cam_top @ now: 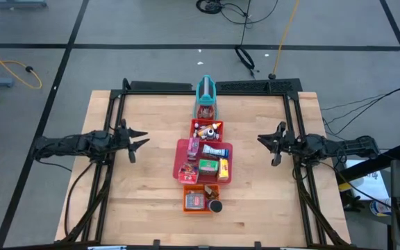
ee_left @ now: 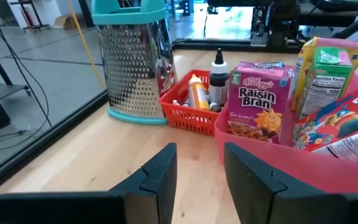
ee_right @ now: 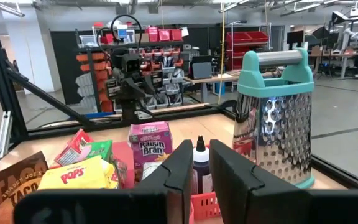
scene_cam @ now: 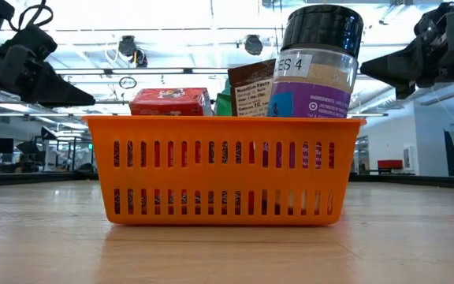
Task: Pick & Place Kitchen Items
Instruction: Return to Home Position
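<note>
Orange tray (scene_cam: 225,170), bare tabletop (cam_top: 144,191) out to fingers (cam_top: 137,144) (cam_top: 267,139)

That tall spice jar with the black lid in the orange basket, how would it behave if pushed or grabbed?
The spice jar looks rigid and would probably keep its shape when squeezed. It rises well above the orange basket, so a high push may tip it. Its round wall might roll.

The light wooden tabletop (cam_top: 144,201) sits inside a black metal frame (cam_top: 255,85) on a grey floor (cam_top: 151,28) crossed by dark lines. Beyond the tabletop's far edge lie coiled black cables (cam_top: 245,59) and a yellow cable (cam_top: 284,43). Around the tabletop spreads an open workshop - bright strip lights (scene_cam: 172,31) overhead, shelving (ee_right: 244,43) stocked with red bins.
</note>
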`<act>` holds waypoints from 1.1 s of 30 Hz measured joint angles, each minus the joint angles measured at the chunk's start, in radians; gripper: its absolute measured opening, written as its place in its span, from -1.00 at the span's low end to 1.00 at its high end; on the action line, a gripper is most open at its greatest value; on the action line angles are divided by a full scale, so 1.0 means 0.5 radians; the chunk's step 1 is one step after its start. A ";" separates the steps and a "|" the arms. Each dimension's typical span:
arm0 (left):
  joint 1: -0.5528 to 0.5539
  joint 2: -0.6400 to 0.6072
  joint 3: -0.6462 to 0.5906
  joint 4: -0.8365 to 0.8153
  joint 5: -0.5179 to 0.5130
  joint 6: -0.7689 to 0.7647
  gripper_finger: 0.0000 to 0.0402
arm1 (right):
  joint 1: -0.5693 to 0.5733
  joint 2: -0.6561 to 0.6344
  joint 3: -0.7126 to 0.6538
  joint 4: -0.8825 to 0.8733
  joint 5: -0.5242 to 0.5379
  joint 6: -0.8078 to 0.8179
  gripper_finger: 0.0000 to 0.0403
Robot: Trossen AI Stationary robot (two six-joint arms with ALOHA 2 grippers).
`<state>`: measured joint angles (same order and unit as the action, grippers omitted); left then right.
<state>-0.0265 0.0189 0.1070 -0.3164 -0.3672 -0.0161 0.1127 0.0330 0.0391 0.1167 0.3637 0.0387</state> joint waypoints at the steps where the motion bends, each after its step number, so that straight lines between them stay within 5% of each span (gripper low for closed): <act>1: 0.000 0.001 0.000 -0.001 0.000 -0.008 -0.35 | 0.000 -0.001 0.000 0.017 -0.001 0.001 -0.76; 19: 0.000 0.001 0.001 0.000 0.002 -0.016 -0.35 | -0.006 -0.061 -0.001 0.027 -0.003 0.002 -0.76; 33: -0.002 0.002 0.002 0.000 0.003 -0.012 -0.35 | -0.320 -0.063 -0.002 0.073 -0.001 0.002 -0.76</act>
<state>-0.0273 0.0196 0.1078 -0.3164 -0.3656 -0.0223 -0.0471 0.0017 0.0383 0.1532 0.3634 0.0399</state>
